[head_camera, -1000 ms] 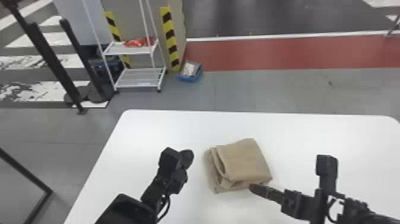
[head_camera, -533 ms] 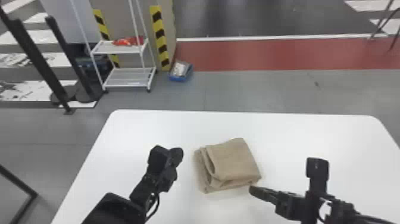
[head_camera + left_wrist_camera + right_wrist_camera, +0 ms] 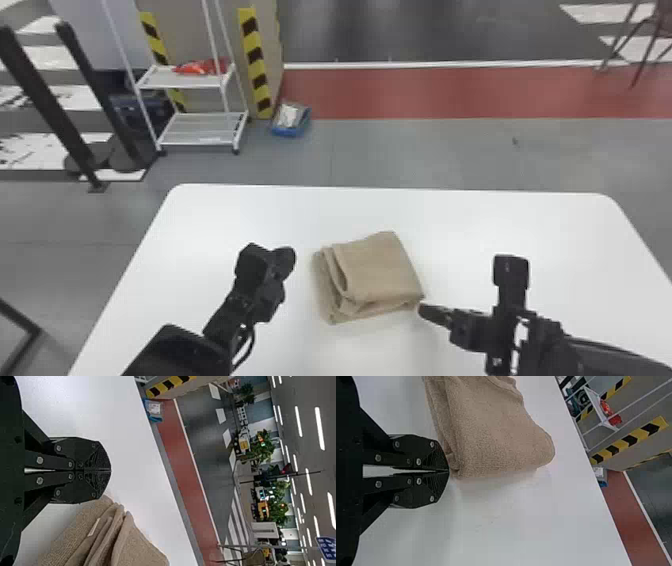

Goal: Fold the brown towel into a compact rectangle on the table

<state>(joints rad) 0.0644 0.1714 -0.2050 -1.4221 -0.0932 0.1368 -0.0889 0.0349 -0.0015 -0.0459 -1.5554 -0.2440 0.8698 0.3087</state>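
Brown towel (image 3: 382, 272) is lying folded in the head view's lower middle, and I'm poising left hand (image 3: 109, 470) and right hand (image 3: 448, 470) either side, fingers pressed together, probably for squaring edges.

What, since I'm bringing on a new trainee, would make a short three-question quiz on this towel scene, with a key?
1. Multiple choice: in the head view, where are the tips of the right end effector?
a) Over the middle of the towel
b) At the towel's near right corner
c) Beyond the towel's far edge

2. Fill in the gap: the fingers of the left end effector are ____ (open or shut).

3. True or false: the towel lies spread out in a single layer.

Key: 1 b; 2 shut; 3 false.
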